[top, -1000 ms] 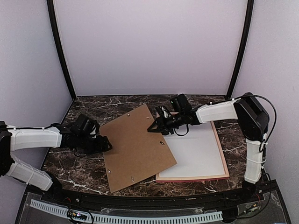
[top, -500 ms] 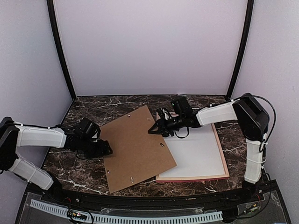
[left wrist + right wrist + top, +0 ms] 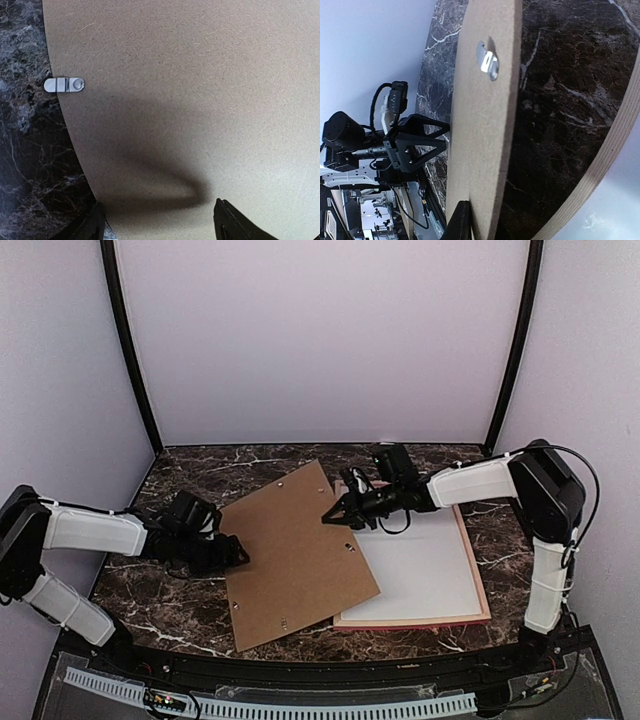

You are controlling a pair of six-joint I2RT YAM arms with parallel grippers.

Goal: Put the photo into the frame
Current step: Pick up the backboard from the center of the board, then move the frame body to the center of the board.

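Observation:
The frame [image 3: 478, 585] lies flat at the right, pink-red rim up, with a white sheet [image 3: 420, 570] filling its opening. Its pale wood side [image 3: 612, 145] shows in the right wrist view. The photo's printed face is hidden. A brown backing panel [image 3: 295, 560] lies askew, its right part over the frame's left side. My right gripper [image 3: 332, 517] is shut on the panel's right edge, one finger [image 3: 461, 222] flat against its face [image 3: 480, 125]. My left gripper [image 3: 237, 553] stands open at the panel's left edge [image 3: 75, 150], its fingers [image 3: 231, 221] wide apart over the board.
Small metal turn clips sit on the panel [image 3: 64, 84] [image 3: 488, 60]. Dark marble tabletop [image 3: 170, 600] surrounds everything. Black corner posts [image 3: 130, 350] and pale walls enclose the back and sides. The left arm's gripper [image 3: 415, 145] shows beyond the panel in the right wrist view.
My right gripper has closed onto the panel's right edge, and the panel's far corner has shifted slightly right. My left gripper has slid a little right toward the panel's left edge.

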